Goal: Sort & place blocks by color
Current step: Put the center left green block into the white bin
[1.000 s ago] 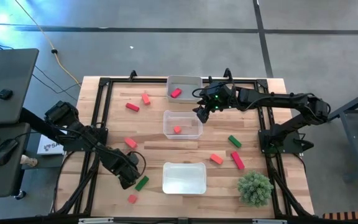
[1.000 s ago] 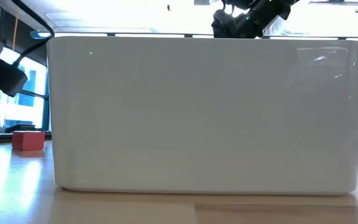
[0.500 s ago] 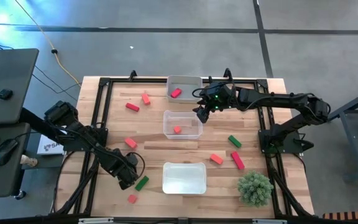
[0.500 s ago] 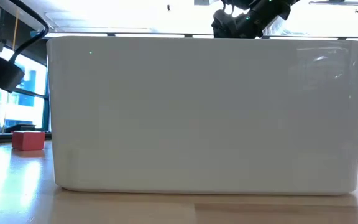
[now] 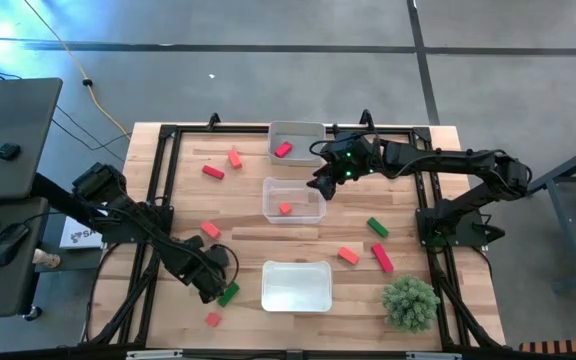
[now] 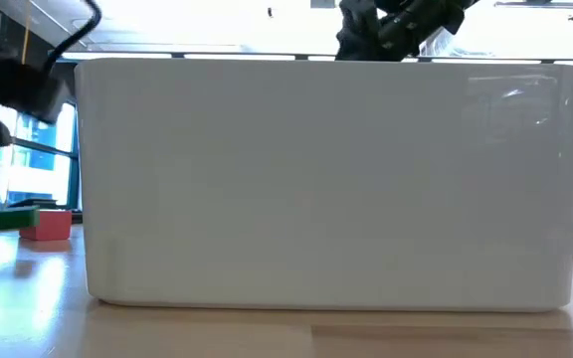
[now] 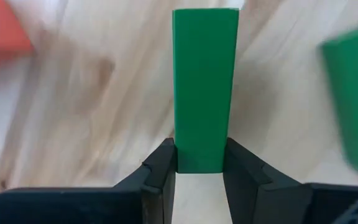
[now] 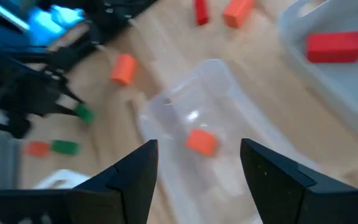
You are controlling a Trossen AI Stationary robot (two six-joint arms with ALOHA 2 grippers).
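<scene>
My left gripper (image 5: 215, 284) stands near the table's front left, shut on a green block (image 7: 204, 87); in the high view the gripper hides that block. A second green block (image 5: 228, 294) lies on the table right beside it, and a red block (image 5: 213, 319) lies nearer the front edge. My right gripper (image 5: 323, 184) hangs open over the right end of the middle clear tray (image 5: 310, 190), which holds an orange block (image 8: 201, 142). The far tray (image 5: 308, 132) holds a crimson block (image 5: 283, 150). The near tray (image 5: 296, 285) stands in front. My left gripper pinches one end of the green block (image 7: 197, 158) between its two fingers, one on each long side. The rest of the block sticks out sideways from the fingertips, at right angles to the fingers. In the low view the block (image 6: 3, 219) hangs roughly level, clear of the table.
Loose blocks lie at the far left, crimson (image 5: 213, 171) and orange (image 5: 235, 157), with another orange (image 5: 209, 229) at mid left. At the right lie green (image 5: 377, 227), orange (image 5: 348, 255) and crimson (image 5: 382, 258) blocks. A bushy green plant (image 5: 410, 302) stands at the front right.
My left gripper has shut on the green block and raised it off the table, shifting a little toward the table's right edge. The other green block beside it has stayed where it was.
</scene>
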